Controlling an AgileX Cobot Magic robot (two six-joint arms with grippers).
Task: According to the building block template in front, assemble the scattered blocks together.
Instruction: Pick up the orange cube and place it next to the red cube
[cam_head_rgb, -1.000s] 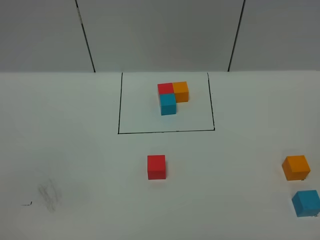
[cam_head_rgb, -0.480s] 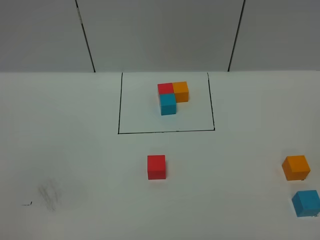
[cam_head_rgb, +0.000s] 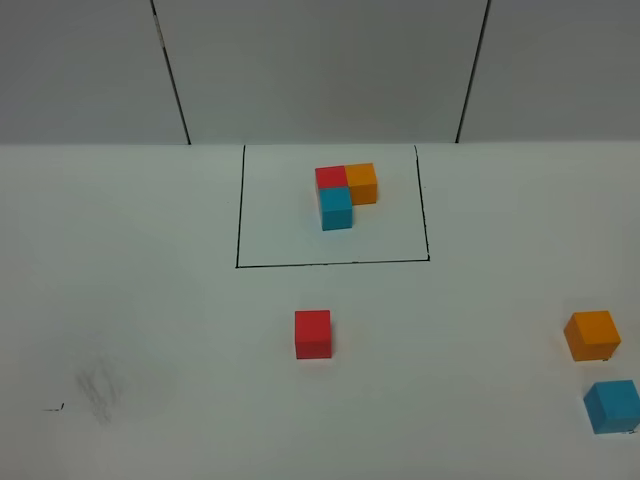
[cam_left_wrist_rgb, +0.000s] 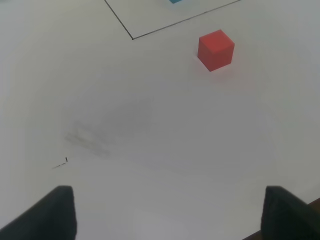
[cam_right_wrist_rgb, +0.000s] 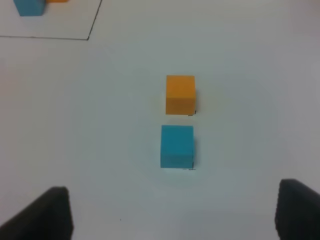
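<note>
Nothing has shifted in the past second: every cube sits where it sat on the smooth white table (cam_head_rgb: 150, 250). At far left, a faint grey smudge (cam_head_rgb: 98, 388) mars the matte surface. The left tool (cam_left_wrist_rgb: 172, 217) hangs near that mark, its dark fingertips spread wide with only bare table between them. Its wrist camera shows the red cube (cam_left_wrist_rgb: 216, 49) well ahead, just outside a corner of the thin black outline (cam_left_wrist_rgb: 150, 32). From above, that loose red cube, sharp-edged and matte, stands alone near the middle, just in front of the outline's near line. Inside the outline, toward its far side, lies the building block template (cam_head_rgb: 345, 195): red and orange cubes touching in a row, with a blue one pressed against the red to form an L. At far right, the orange cube (cam_head_rgb: 592, 335) and blue cube (cam_head_rgb: 612, 405) sit near each other but apart, the orange farther back. The right tool (cam_right_wrist_rgb: 172, 215) hovers short of them, fingertips apart, gripping nothing.
</note>
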